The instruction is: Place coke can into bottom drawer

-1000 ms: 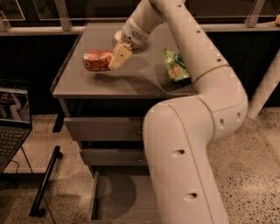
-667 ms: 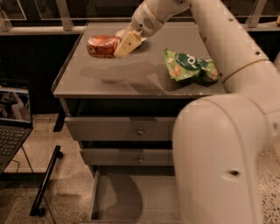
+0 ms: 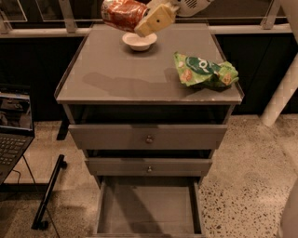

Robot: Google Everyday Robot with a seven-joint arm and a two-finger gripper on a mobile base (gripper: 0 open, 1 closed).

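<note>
Bottom drawer (image 3: 149,211) stands open, nearest the onlooker. High above and behind it, over the bowl (image 3: 139,42) at the rear of the cabinet top (image 3: 121,79), the gripper (image 3: 148,21) clasps the can (image 3: 122,13). The can's long axis lies roughly level and appears to extend left from the fingers.

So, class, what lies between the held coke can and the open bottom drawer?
In the camera view: the grey cabinet top and two upper drawers. The gripper holds the coke can aloft near the white bowl.
</note>
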